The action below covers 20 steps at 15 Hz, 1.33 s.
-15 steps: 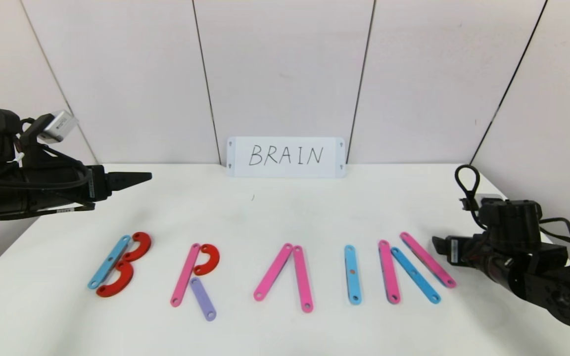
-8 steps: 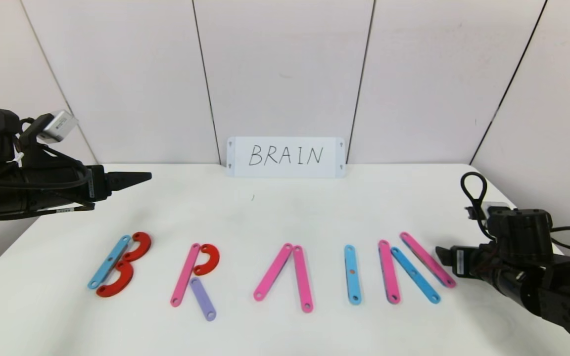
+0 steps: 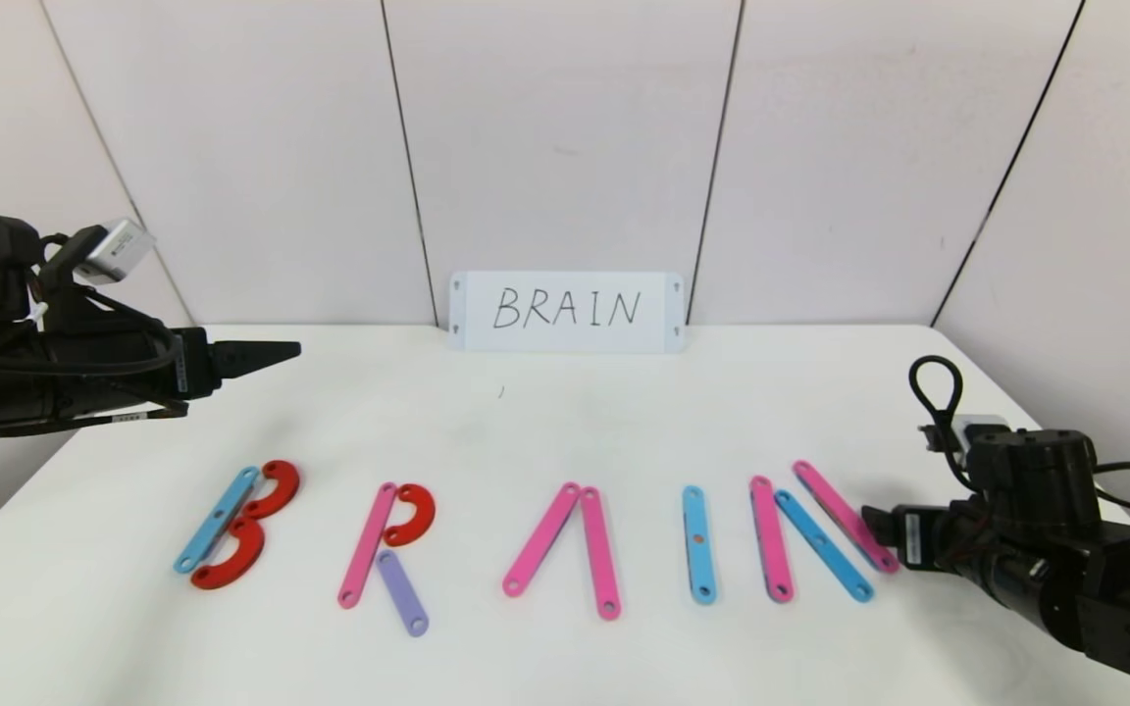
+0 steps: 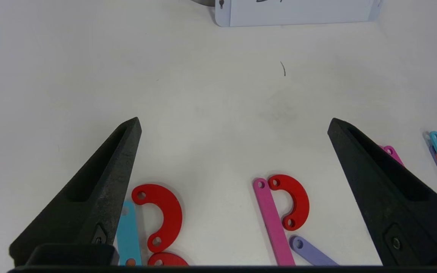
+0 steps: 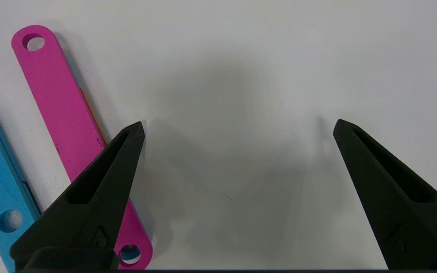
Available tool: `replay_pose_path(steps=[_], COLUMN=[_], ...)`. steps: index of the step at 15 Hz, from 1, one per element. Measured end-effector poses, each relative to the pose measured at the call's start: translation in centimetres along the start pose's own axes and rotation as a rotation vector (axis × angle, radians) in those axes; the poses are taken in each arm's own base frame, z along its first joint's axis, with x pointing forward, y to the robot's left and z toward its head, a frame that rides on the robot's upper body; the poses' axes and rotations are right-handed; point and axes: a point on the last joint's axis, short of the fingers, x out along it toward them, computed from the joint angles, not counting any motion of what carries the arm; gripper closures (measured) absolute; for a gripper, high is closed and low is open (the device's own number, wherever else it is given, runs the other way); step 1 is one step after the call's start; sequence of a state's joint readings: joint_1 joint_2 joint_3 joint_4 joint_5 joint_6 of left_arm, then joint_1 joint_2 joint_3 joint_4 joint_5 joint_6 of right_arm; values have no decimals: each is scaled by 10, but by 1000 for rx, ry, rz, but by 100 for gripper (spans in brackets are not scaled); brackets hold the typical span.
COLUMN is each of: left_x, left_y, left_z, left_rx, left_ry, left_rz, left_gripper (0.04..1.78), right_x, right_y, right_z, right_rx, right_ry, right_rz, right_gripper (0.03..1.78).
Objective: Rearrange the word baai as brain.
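Word lay on the counter already reading BRAIN; your right pincer gaped empty beside the N's outer pink strip; left pincer hovered wide; you likely still needed to nudge that pink strip into line.

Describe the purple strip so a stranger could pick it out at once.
Start at the white card reading BRAIN at the back of the table, then drop to the row of plastic letters in front of it. In the second letter from the left, the purple strip is the slanted leg under the red curve. It is the only purple piece.
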<state>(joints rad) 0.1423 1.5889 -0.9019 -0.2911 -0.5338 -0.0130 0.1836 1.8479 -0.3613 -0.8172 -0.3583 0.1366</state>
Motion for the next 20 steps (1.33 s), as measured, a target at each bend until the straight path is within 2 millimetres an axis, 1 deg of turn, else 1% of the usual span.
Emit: replay_pose_path(steps=[12, 20], left_x=[0, 1], left_y=[0, 0], left_z=[1, 0], left_rx=[-1, -2], left_ry=[-2, 0], left_rz=[0, 0], left_gripper=[9, 9], right_x=[-5, -24], right_y=[1, 0], right_z=[-1, -11], right_rx=[-5, -22], right_ry=[-7, 2], right_rz=[4, 24], right_gripper=[7, 7])
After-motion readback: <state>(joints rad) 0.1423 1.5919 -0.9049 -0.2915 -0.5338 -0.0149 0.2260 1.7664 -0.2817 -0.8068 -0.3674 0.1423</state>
